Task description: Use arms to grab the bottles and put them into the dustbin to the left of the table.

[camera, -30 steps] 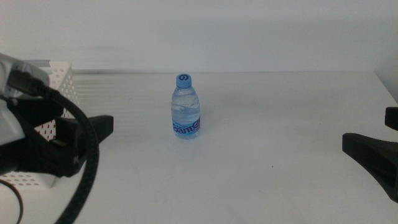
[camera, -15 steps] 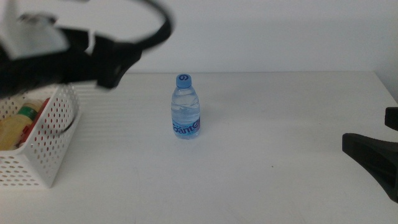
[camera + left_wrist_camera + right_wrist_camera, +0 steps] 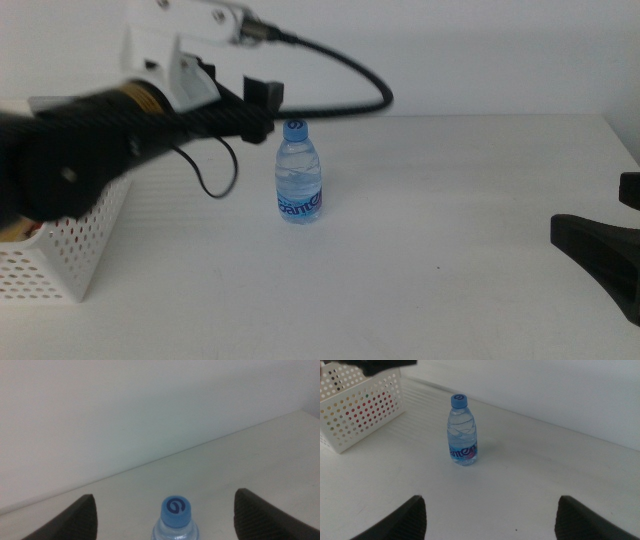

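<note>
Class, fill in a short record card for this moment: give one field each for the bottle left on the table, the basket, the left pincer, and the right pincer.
bottle: small clear water bottle with blue cap, standing upright on the white table
basket: white perforated basket at the table's left side, apart from the bottle
left pincer: left pincer open, raised, jaws higher than the bottle's cap, not touching it
right pincer: right pincer open, raised at the right side of the table, far from the bottle

Clear glossy plastic water bottle (image 3: 298, 172); perforated white plastic dustbin (image 3: 62, 262).
</note>
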Available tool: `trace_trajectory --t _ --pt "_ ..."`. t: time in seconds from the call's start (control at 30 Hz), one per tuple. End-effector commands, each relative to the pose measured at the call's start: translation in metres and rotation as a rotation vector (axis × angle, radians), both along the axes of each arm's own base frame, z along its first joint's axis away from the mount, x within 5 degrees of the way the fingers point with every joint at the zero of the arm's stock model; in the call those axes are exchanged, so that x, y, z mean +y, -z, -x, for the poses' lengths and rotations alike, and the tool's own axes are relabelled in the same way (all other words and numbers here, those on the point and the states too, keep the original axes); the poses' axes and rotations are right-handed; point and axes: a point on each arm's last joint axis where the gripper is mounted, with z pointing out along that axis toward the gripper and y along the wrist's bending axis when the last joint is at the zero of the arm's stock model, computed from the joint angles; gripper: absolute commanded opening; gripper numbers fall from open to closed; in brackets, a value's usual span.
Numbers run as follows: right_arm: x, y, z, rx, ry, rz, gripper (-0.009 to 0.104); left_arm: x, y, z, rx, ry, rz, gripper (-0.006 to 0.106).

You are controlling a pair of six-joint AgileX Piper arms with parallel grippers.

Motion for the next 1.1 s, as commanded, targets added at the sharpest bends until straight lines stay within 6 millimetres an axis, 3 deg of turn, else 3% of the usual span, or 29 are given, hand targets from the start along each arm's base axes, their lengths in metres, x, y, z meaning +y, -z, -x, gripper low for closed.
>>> trace_trajectory --t 0.0,0.2,0.37,0.57,1.07 --pt "0.0 -0.018 0.0 -0.094 -0.005 -0.041 0.067 -0.003 -0.016 -0.001 -0.167 -0.016 0.082 0.09" --pt "0.0 -0.018 0.0 -0.094 -0.005 -0.041 0.067 -0.012 0.011 -0.005 -0.246 -0.005 0.129 0.09" --pt "0.0 -0.018 0.0 -0.094 -0.005 -0.041 0.067 -0.022 0.032 -0.015 -0.207 0.031 0.141 0.09" --pt "0.0 -0.018 0.0 -0.094 -0.005 -0.041 0.067 -0.028 0.053 -0.031 -0.278 0.022 0.171 0.09" --pt "0.0 -0.018 0.0 -0.092 -0.005 -0.04 0.067 -0.041 0.088 -0.073 -0.241 -0.015 0.17 0.09"
